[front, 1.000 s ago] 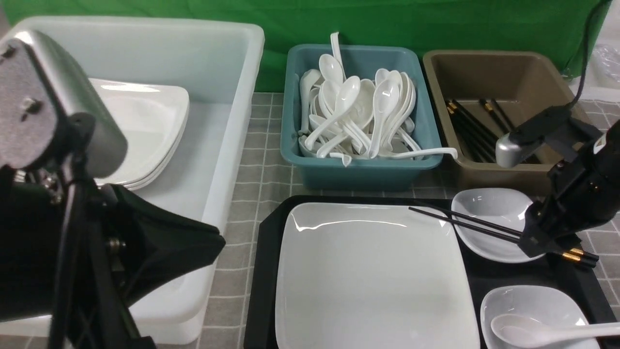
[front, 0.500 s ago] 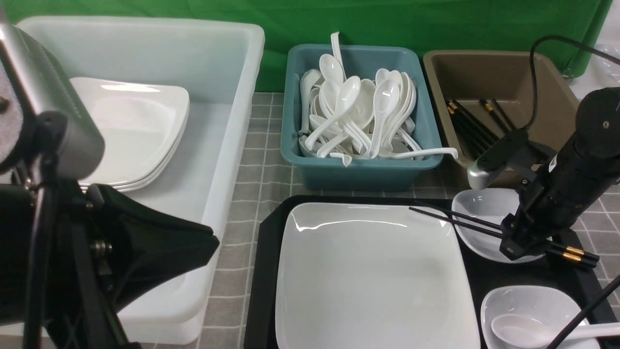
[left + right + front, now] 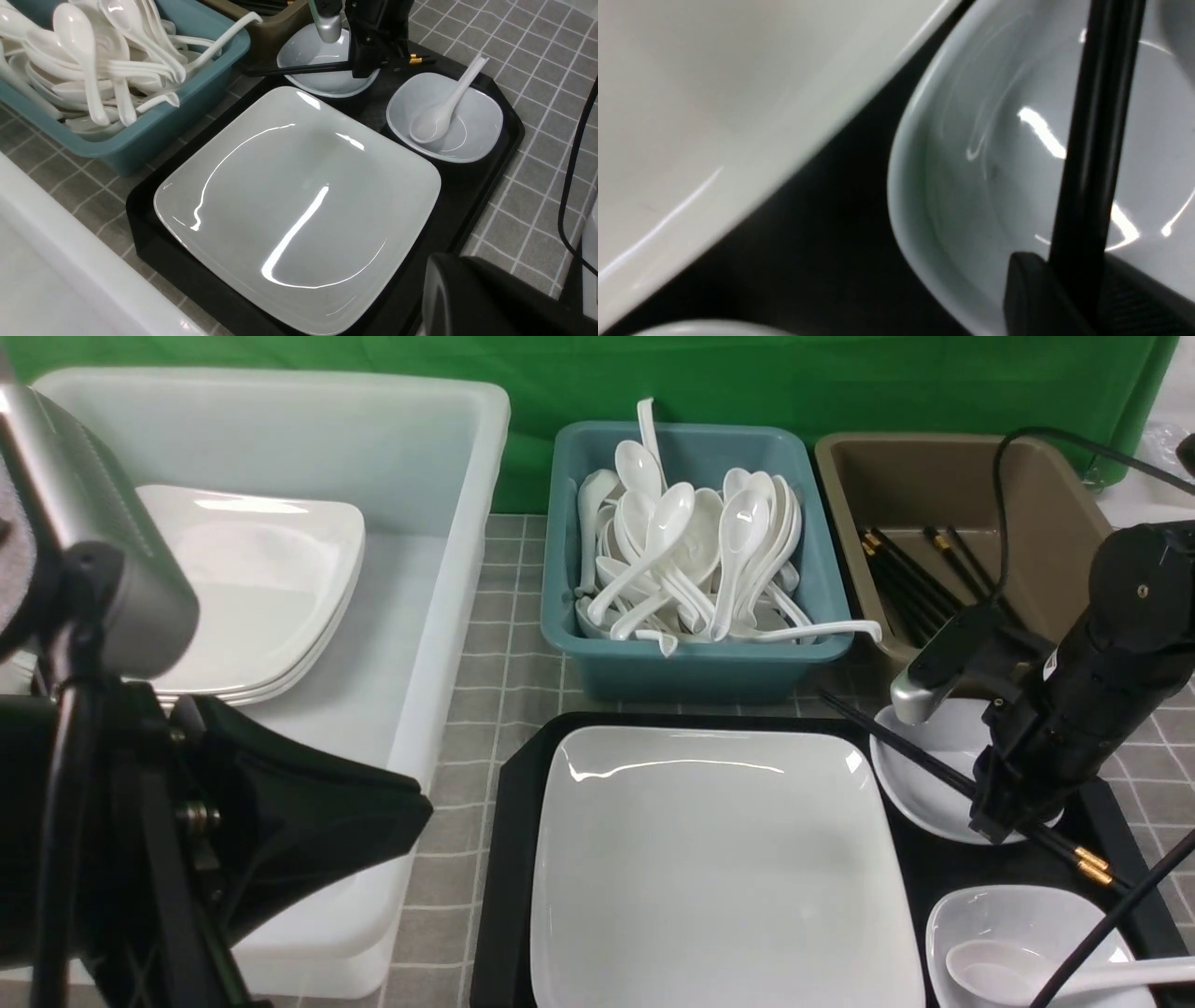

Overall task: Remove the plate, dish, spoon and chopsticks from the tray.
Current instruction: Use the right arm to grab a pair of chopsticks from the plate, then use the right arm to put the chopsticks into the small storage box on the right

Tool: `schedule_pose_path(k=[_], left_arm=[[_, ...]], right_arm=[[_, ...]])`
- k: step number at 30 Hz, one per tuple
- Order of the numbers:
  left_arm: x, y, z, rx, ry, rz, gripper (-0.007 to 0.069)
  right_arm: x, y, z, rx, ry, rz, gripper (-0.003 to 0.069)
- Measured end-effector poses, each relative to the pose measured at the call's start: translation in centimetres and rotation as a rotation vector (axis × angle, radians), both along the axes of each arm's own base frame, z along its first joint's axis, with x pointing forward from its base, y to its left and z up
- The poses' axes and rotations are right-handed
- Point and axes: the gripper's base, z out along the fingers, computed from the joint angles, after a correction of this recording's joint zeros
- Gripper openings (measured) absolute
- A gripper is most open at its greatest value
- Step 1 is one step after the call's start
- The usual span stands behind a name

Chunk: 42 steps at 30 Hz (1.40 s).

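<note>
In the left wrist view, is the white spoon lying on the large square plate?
No, the spoon lies with its bowl inside a small white dish beside the plate.

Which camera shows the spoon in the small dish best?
The left wrist view: the whole spoon shows, bowl in the dish, handle over its rim. The front view shows it at the frame's bottom edge, crossed by a cable. The right wrist view misses it.
</note>
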Motion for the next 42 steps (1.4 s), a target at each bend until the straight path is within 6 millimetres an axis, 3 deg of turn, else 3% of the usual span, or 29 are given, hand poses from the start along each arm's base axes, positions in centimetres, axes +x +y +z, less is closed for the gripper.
schedule_pose_path(k=[6, 12, 15, 16, 17, 19, 20, 23, 27, 30, 32, 35, 37, 39, 42], left_arm=[[0.1, 0.0, 0.1, -0.012, -0.014, 0.007, 0.0004], [0.7, -0.2, 1.0, -0.094, -0.091, 0.046, 0.0004], [1.1, -0.2, 1.8, -0.156, -0.161, 0.080, 0.0004], [1.2, -0.2, 1.9, -0.160, -0.165, 0.082, 0.0004], [1.4, -0.2, 2.3, -0.195, -0.205, 0.101, 0.0004], [1.5, -0.2, 2.5, -0.209, -0.220, 0.108, 0.0004], [1.6, -0.1, 2.7, -0.225, -0.238, 0.117, 0.0004], [1.6, -0.1, 2.8, -0.234, -0.246, 0.121, 0.0004], [1.6, -0.1, 2.8, -0.232, -0.240, 0.119, 0.0004], [1.6, -0.1, 2.8, -0.230, -0.239, 0.118, 0.0004], [1.6, -0.1, 2.8, -0.229, -0.239, 0.118, 0.0004], [1.6, -0.1, 2.8, -0.229, -0.238, 0.117, 0.0004], [1.6, -0.1, 2.7, -0.227, -0.236, 0.116, 0.0004], [1.6, -0.1, 2.7, -0.225, -0.238, 0.115, 0.0004], [1.5, -0.2, 2.7, -0.209, -0.248, 0.105, 0.0004]], right_arm=[[-0.7, 0.1, 1.3, -0.010, 0.008, 0.062, 0.0152], [-3.9, 2.5, 7.0, 0.012, -0.094, 0.269, 0.0152], [-4.1, 3.4, 10.0, 0.110, -0.295, 0.180, 0.0152], [-4.1, 3.4, 10.1, 0.114, -0.295, 0.171, 0.0152], [-3.1, 3.1, 11.8, 0.188, -0.423, 0.040, 0.0152], [-2.3, 2.7, 12.6, 0.232, -0.481, -0.041, 0.0152], [-0.5, 1.7, 13.9, 0.319, -0.577, -0.199, 0.0152], [3.5, -0.6, 15.4, 0.479, -0.674, -0.464, 0.0152], [8.5, -2.2, 14.5, 0.576, -0.684, -0.608, 0.0152], [11.9, -2.2, 12.4, 0.596, -0.645, -0.650, 0.0152], [13.2, -2.1, 11.0, 0.585, -0.606, -0.659, 0.0160], [13.7, -2.1, 9.8, 0.544, -0.553, -0.650, 0.0220], [13.4, -2.4, 9.4, 0.497, -0.512, -0.642, 0.0348], [12.9, -2.7, 9.6, 0.471, -0.473, -0.657, 0.0417], [11.8, -3.0, 10.4, 0.432, -0.416, -0.654, 0.0424]])
